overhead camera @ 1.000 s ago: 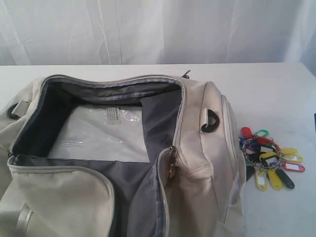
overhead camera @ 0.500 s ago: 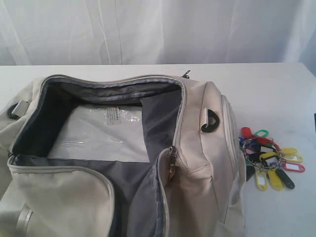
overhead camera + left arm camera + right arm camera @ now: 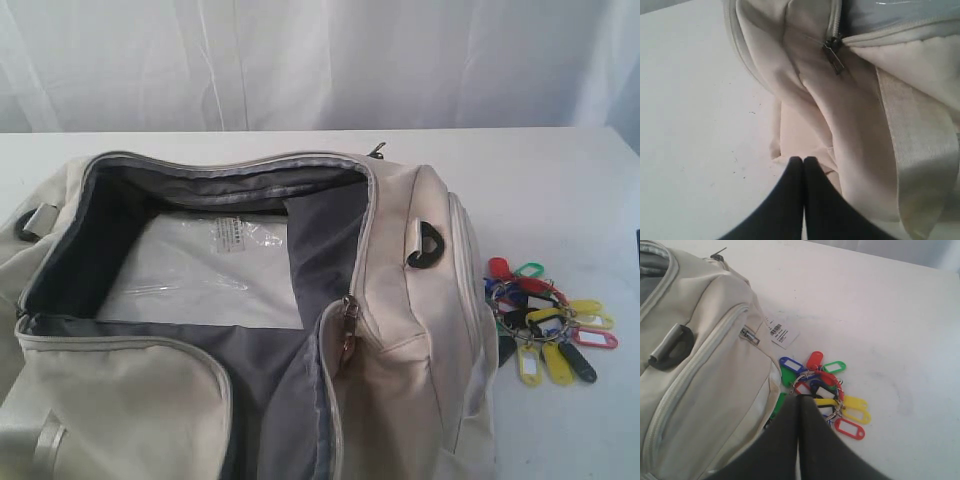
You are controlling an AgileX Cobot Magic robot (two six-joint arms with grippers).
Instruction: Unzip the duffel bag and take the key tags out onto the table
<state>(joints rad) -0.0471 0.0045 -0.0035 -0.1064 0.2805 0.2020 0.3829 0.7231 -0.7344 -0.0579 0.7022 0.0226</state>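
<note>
- Just beside the duffel bag (image 3: 400, 330), at its end pocket, the key tags (image 3: 545, 320) lie in a bunch on the table (image 3: 540, 180), outside the bag.
- Inside the bag, whose main zip is undone, grey lining shows and a clear plastic sheet (image 3: 210, 265) lies flat.
- Over the key tags beside the bag, the right gripper (image 3: 800, 397) has its jaws pressed together, holding nothing.
- At the bag's outer fabric, near a zipper pull (image 3: 834, 56), the left gripper (image 3: 803, 160) is closed on the fabric.

White translucent curtain (image 3: 320, 60) across the back, hanging in soft vertical folds, light showing through, clear plastic sheet (image 3: 200, 275) lying flat, glossy and creased, small printed label (image 3: 228, 232) near its far edge, text unreadable
</note>
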